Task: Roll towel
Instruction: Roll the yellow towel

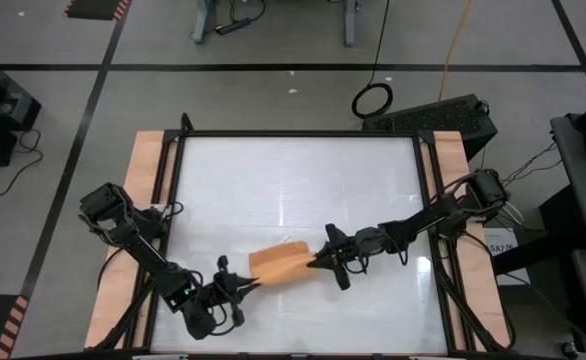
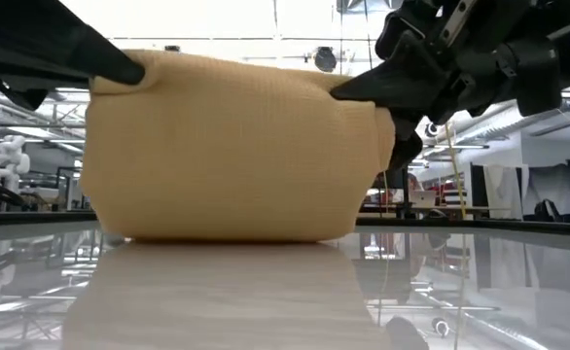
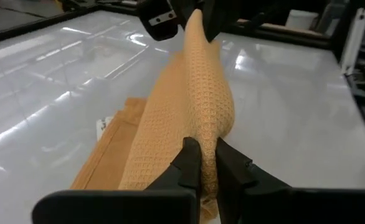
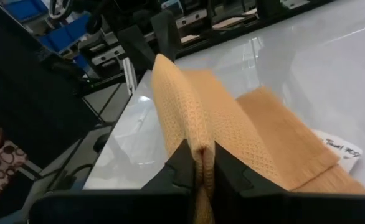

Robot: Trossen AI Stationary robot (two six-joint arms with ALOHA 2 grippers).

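Fingers of left gripper (image 3: 207,163) and right gripper (image 4: 198,163) pinch towel (image 1: 276,264) ends, fold lifted between them; uneven tension may slip it.

I see grey floor (image 1: 273,40) with black tape lines (image 1: 303,67) around white glossy tabletop (image 1: 293,190), wooden side rails (image 1: 143,190). Yellow cable (image 1: 458,45), black cable coil (image 1: 373,99) beyond. I note bright ceiling lights, shelving in the low view.

Your two arms are dark, jointed and matte black, with thin black cables looped near each base. The left arm (image 1: 138,245) shows a small green light, possibly an indicator; the right arm (image 1: 443,215) matches it.
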